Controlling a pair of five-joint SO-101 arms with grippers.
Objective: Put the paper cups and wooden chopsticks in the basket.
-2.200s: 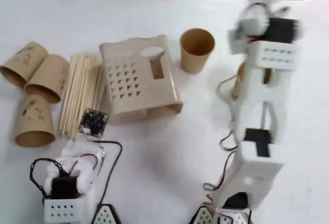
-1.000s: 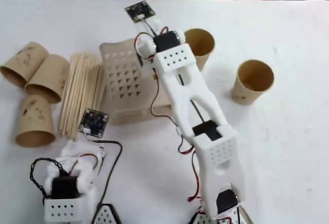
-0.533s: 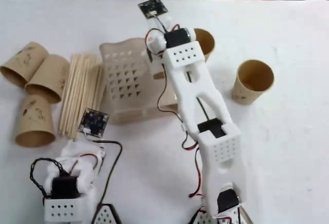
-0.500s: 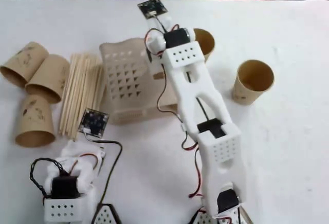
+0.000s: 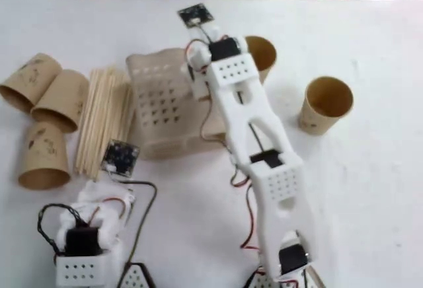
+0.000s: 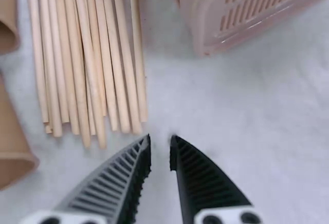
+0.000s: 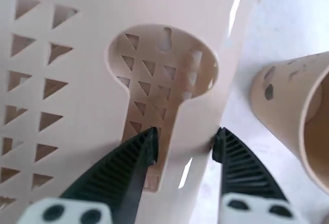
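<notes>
Beige basket (image 5: 162,103) seems tipped over toward the far edge of the table (image 5: 383,195); I'm straddling its handle wall, right claw (image 7: 185,134) spread, left claw (image 6: 160,141) nearly pressed together. Paper cups (image 5: 43,156) and chopsticks (image 5: 99,119) are all sitting outside it.

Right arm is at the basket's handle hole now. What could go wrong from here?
1. The right gripper is open at the handle cutout of the basket, which appears tipped over. A pinch on that thin wall may slip when it is righted.
2. A paper cup stands close beside that end, so the swinging basket could knock it over.
3. The wooden chopsticks lie along the opposite side, and a sliding basket may scatter them.
</notes>
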